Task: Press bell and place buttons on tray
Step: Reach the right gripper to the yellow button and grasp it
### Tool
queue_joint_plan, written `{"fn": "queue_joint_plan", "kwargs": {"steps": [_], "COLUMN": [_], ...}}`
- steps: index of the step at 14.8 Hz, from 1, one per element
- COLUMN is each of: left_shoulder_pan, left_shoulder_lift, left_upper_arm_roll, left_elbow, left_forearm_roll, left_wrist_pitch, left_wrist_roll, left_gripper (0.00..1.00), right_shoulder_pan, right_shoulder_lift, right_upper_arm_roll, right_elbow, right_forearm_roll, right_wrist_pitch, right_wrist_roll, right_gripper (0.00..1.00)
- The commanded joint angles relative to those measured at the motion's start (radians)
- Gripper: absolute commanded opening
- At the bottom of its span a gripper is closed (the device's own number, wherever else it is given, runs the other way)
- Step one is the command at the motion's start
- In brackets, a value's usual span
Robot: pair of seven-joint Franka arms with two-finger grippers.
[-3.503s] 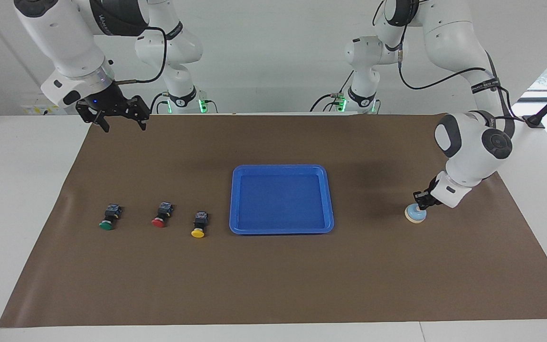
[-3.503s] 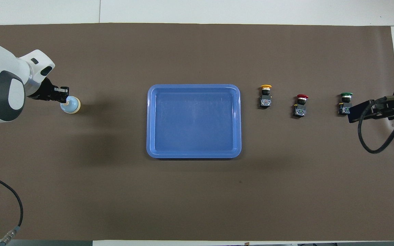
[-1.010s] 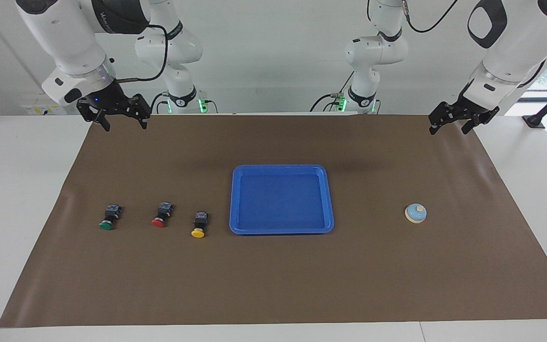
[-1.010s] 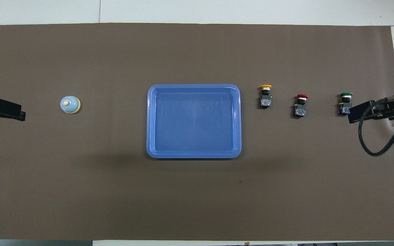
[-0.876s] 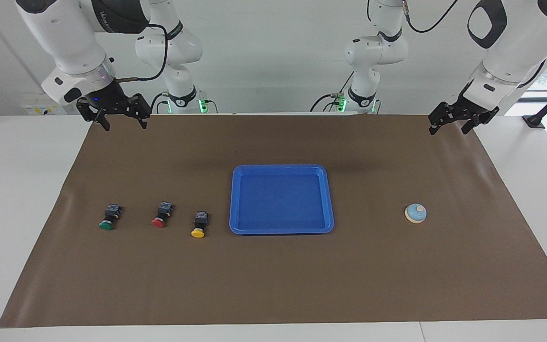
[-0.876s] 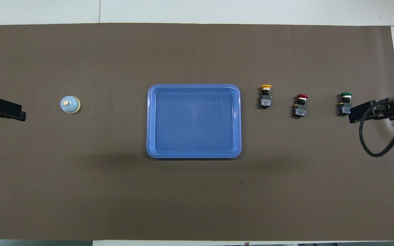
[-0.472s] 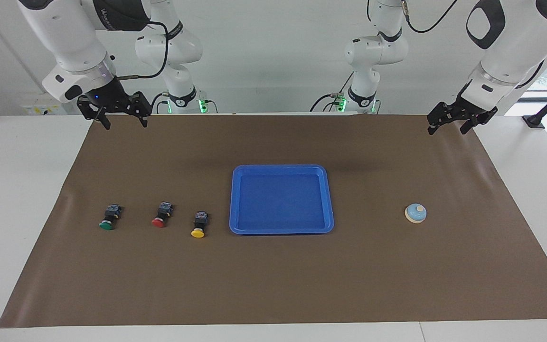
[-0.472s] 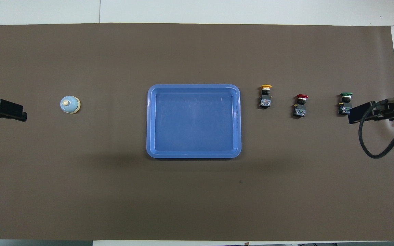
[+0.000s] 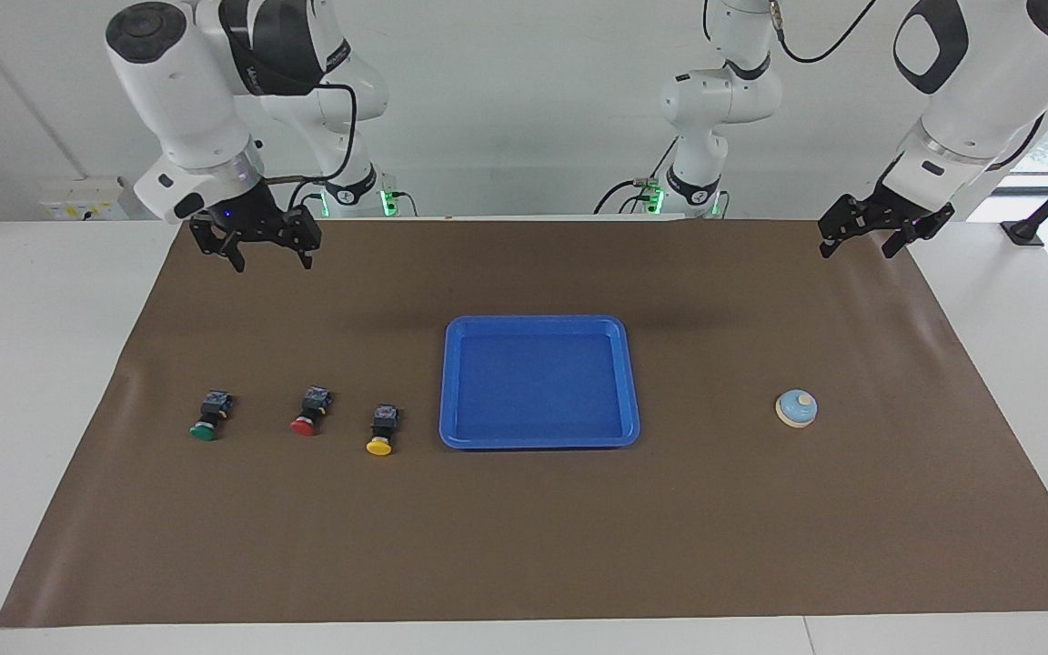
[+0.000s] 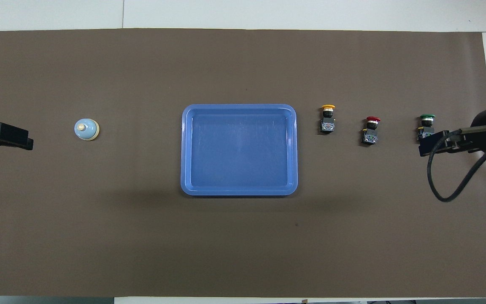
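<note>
The light-blue bell stands alone on the mat toward the left arm's end. The blue tray lies empty at the middle. Three buttons lie on their sides in a row toward the right arm's end: yellow beside the tray, then red, then green. My right gripper hangs open and empty over the mat's right end, near the green button. My left gripper waits open and empty, raised over the middle of the mat's left edge.
A brown mat covers most of the white table. The right arm's black cable loops down over the mat near the green button. Bare mat lies between the tray and the bell.
The left gripper has lifted off the bell and drawn back to the middle of the mat's left edge. In the last half second the right gripper has swung toward the table's middle and slightly lower.
</note>
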Motion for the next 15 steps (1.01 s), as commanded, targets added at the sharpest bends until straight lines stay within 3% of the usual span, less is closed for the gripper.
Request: {"fn": "queue_joint_plan", "kwargs": {"steps": [1, 8, 15], "left_shoulder_pan": [-0.010, -0.002, 0.001], "left_shoulder_lift": [0.012, -0.001, -0.008], "left_upper_arm_roll": [0.008, 0.010, 0.011], "left_elbow": [0.020, 0.018, 0.018], "left_forearm_roll": [0.001, 0.000, 0.000], "left_wrist_pitch": [0.003, 0.003, 0.002], "left_wrist_roll": [0.020, 0.013, 0.013], "left_gripper": [1.00, 1.00, 1.00], "right_shoulder_pan": [0.033, 0.086, 0.135], "right_shoulder_lift": [0.056, 0.268, 0.480], "right_upper_arm_roll": [0.010, 0.010, 0.010], "right_elbow": [-0.048, -0.045, 0.064], "right_forearm_roll": [-0.003, -0.003, -0.005], "right_wrist_pitch": [0.104, 0.386, 0.526], "right_wrist_roll": [0.064, 0.122, 0.191], "right_gripper": [1.00, 1.00, 1.00]}}
